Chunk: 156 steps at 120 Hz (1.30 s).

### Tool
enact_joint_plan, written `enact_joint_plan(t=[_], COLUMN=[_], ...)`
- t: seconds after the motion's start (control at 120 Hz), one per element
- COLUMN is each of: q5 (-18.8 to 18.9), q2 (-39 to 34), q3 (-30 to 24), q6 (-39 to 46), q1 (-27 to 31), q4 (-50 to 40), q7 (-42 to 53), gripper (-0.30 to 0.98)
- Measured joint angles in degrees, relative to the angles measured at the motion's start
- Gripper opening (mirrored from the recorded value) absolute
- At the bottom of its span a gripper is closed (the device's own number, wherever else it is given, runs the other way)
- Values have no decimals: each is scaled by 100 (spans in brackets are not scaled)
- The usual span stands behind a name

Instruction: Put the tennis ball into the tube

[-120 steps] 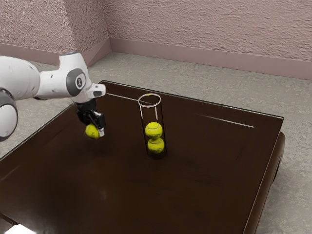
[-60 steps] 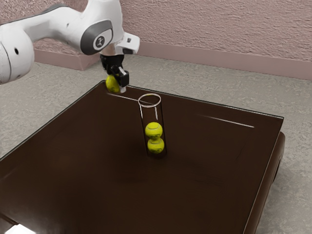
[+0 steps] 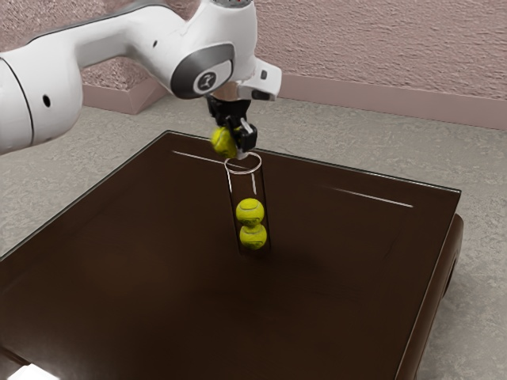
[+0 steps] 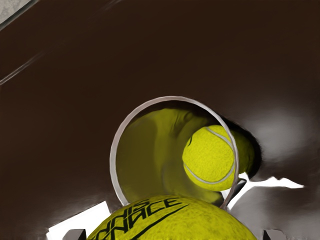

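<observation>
In the exterior view my gripper (image 3: pixel 234 147) is shut on a yellow tennis ball (image 3: pixel 224 142), held just above and slightly to the exterior view's left of the tube's rim. The clear tube (image 3: pixel 243 163) stands upright on the table with two tennis balls (image 3: pixel 250 212) stacked inside. From the wrist view, the held ball (image 4: pixel 170 222) covers the near part of the tube's round rim (image 4: pixel 114 160), and the upper ball inside (image 4: pixel 209 158) shows through the opening. Fingertip edges of the gripper (image 4: pixel 170 235) flank the held ball.
The dark brown table (image 3: pixel 142 277) carries the tube near its middle. A white bright patch (image 3: pixel 32 372) lies at the table's near corner in the exterior view. Behind the table are the grey floor and a pink textured wall.
My gripper has risen from low over the table with the ball and travelled toward the exterior view's right, up to the tube's rim. The tube and its two balls have stayed put.
</observation>
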Motion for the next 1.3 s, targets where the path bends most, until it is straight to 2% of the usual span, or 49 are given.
enact_joint_plan(t=[0.175, 0.267, 0.35, 0.65, 0.975, 1.3], q5=[-36, -44, 20, 270, 168, 732], q2=[13, 97, 199, 153, 98, 142], q3=[-18, -68, -398, -570, -576, -498], q6=[-141, -52, 86, 246, -627, 80], q1=[-108, 165, 394, 127, 107, 122], q4=[-8, 84, 253, 304, 306, 626], q7=[-344, -386, -383, -563, -1154, -1025], gripper=[24, 24, 23, 23, 23, 23])
